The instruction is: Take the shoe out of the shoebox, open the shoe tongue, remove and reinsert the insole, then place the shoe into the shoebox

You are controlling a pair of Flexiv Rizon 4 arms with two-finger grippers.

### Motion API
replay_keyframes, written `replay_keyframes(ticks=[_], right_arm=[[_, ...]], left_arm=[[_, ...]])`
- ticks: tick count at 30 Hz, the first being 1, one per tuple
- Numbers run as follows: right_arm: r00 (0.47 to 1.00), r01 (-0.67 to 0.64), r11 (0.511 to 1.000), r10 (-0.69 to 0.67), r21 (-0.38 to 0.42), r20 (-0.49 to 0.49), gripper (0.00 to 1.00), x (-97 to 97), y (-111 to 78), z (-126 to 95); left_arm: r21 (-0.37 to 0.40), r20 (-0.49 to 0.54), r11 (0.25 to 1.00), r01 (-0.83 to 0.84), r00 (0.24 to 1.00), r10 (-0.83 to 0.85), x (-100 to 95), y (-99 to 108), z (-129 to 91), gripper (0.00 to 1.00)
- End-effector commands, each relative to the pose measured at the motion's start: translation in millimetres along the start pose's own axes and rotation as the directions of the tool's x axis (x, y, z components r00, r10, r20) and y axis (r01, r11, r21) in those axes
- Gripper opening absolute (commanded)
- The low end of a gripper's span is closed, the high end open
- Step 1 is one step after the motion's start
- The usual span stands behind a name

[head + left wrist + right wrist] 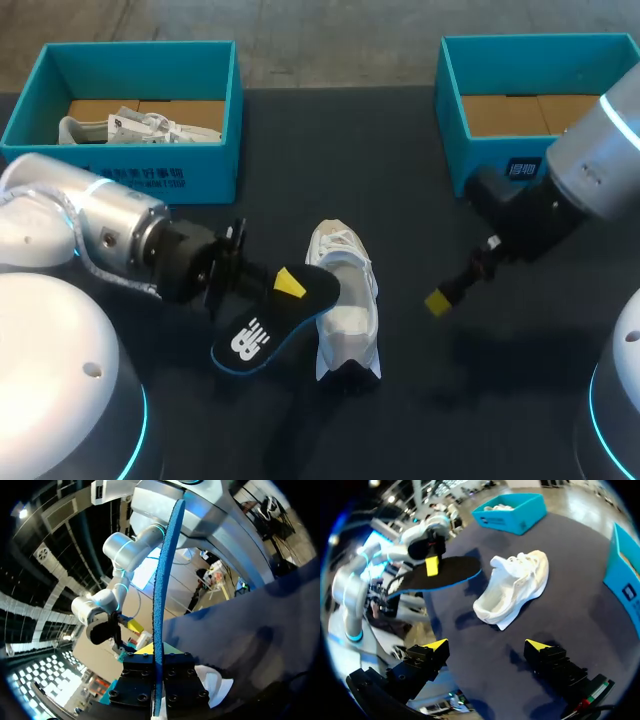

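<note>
Gripping the insole beside the shoe, the left gripper clamps it; the right gripper stands open.

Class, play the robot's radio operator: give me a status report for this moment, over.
Left gripper: jaws shut on the insole, held off the table. Right gripper: jaws open, empty. White shoe on the table between them. Nothing blocking the shoe.
</note>
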State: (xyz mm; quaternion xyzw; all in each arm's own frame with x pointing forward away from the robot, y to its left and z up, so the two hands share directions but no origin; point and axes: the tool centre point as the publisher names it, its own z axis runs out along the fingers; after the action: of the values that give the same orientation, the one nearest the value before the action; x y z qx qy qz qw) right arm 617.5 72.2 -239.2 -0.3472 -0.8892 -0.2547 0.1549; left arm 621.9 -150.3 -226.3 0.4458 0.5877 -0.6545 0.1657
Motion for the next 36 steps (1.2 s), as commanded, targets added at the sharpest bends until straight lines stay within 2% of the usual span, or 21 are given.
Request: replay_keyframes(ticks=[1,6,15,28,31,36], right_arm=[[0.995,0.097,0.995,-0.097,-0.006,-0.007,1.0,-1.7,-14.1,12.9],[0.984,0.176,0.984,-0.176,0.0,-0.009,1.0,-2.8,-24.4,25.1],[0.956,0.29,0.956,-0.291,0.028,0.022,1.0,1.9,-26.7,48.3],[0.956,0.29,0.956,-0.291,0.028,0.022,1.0,1.9,-26.7,48.3],[0.956,0.287,0.956,-0.29,0.063,0.048,1.0,-0.1,-18.7,55.8],[0.946,0.313,0.949,-0.315,0.032,0.081,1.0,-5.1,-16.2,73.5]], left_arm=[[0.027,0.034,0.997,0.075,0.996,-0.076,8.9,3.2,4.0,0.0],[0.045,0.062,0.988,0.151,0.986,-0.153,12.9,-2.5,9.4,0.0],[0.058,0.116,0.967,0.248,0.96,-0.254,21.5,-8.2,15.5,0.0],[0.058,0.114,0.965,0.255,0.959,-0.26,22.6,-8.6,16.2,0.0],[0.049,0.119,0.96,0.276,0.952,-0.28,25.6,-3.8,21.4,0.0],[0.042,0.141,0.951,0.307,0.94,-0.31,28.4,2.3,24.8,0.0]])
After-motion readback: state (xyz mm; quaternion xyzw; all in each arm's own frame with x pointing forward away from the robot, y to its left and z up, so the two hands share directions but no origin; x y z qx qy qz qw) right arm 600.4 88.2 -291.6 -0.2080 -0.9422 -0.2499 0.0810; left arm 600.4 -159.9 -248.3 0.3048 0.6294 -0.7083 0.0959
